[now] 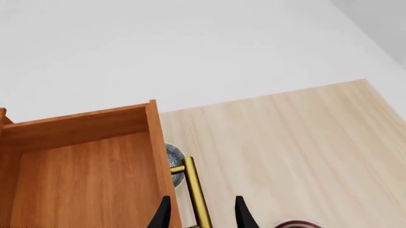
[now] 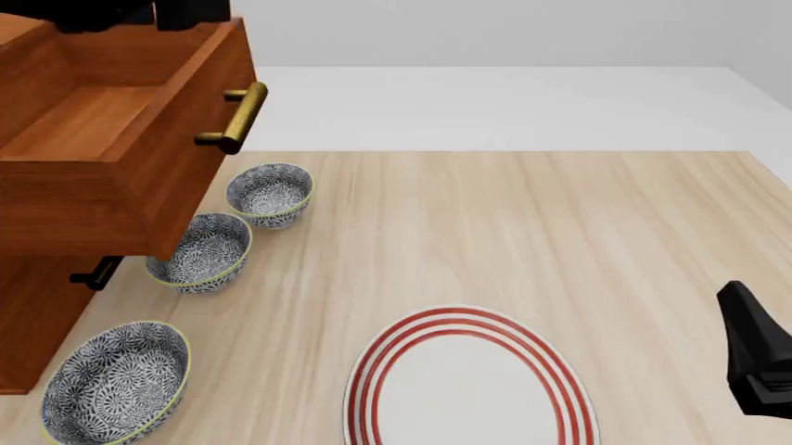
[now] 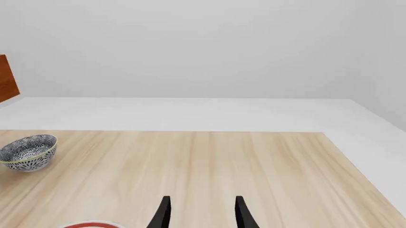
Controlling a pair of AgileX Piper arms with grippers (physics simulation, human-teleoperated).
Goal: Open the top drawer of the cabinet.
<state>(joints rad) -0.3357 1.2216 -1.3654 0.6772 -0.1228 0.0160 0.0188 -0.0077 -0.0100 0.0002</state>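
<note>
The top drawer (image 2: 111, 130) of the reddish-brown cabinet (image 2: 31, 324) stands pulled far out, its empty box open to view. Its brass bar handle (image 2: 236, 116) is on the front. In the left wrist view the drawer box (image 1: 82, 166) and the handle (image 1: 197, 194) show; my left gripper (image 1: 202, 199) is open, with the handle lying between its fingers in the picture, and I cannot tell if it touches. In the front view the left gripper (image 2: 185, 13) is above the drawer's front edge. My right gripper (image 3: 202, 199) is open and empty over the table.
Three patterned bowls (image 2: 270, 193) (image 2: 202, 250) (image 2: 114, 380) stand on the table beside the cabinet, two of them under the open drawer. A red-ringed plate (image 2: 468, 385) lies near the front. A lower drawer handle (image 2: 96, 273) shows. The right arm (image 2: 758, 362) is at the right edge.
</note>
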